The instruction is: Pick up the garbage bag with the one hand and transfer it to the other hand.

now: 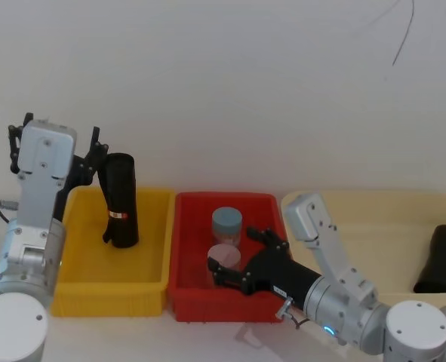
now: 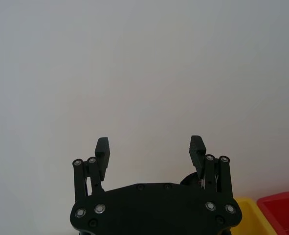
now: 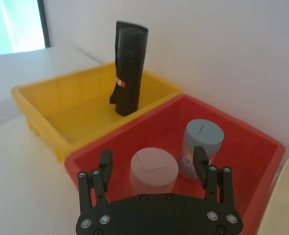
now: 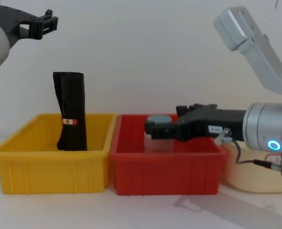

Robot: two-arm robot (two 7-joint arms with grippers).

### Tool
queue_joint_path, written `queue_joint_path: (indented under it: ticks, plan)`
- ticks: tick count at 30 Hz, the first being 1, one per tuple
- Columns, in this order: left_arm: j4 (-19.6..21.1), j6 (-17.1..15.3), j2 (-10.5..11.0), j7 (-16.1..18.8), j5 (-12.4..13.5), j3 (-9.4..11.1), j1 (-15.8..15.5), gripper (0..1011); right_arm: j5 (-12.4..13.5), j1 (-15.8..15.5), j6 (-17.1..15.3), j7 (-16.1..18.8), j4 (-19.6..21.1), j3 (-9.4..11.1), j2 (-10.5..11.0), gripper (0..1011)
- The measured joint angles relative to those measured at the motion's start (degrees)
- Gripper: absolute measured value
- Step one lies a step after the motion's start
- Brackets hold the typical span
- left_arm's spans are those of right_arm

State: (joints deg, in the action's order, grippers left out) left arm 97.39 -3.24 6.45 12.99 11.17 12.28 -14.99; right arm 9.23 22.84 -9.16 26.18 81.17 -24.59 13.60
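Since the garbage bag (image 1: 121,204) stands on end in the yellow bin (image 1: 151,285), toward the bin's back wall, its long axis runs near vertical w/ a slight lean. The red-white label band sits a bit below mid-height. The top pokes well above the bin rim.

L gripper (image 2: 150,149): jaws spread wide, nothing btwn them. Head view puts it just beside the bag's top, on the bag's left. Chest view puts it higher than the bag top and left of it. It aims at the back wall, not down at the bag. Contact w/ bag: none, chest view shows a clear gap there.

R gripper (image 3: 153,162): also wide, holding nothing, low over the red bin (image 1: 223,308) w/ the two jars (image 1: 226,222) just ahead of it. The bag is one bin over, well apart from it.

Judgement: L is the nearer arm, but pick falls to R and L receives. Key relation: bag lies left of R claw, axis upright. Approach prob. wants the claw turned to close across the roll from the side, on the upper part clear of the rim. Pick not yet begun.

Other: second black roll (image 1: 438,260) lies in the beige tray (image 1: 373,211) on R side, no label band visible.
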Motion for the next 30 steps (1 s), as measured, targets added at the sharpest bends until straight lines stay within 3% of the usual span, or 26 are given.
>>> queue_joint_path:
  ticks: [14, 30]
  plan:
    - [0.32, -0.35, 0.07, 0.54, 0.46, -0.33, 0.26, 1001, -0.46, 2.69, -1.86, 1.87, -3.04, -2.18, 0.71, 1000]
    - [0.44, -0.47, 0.07, 0.7, 0.6, -0.43, 0.34, 1001, 3.08, 5.23, -6.16, 2.08, -5.73, -1.31, -1.39, 999]
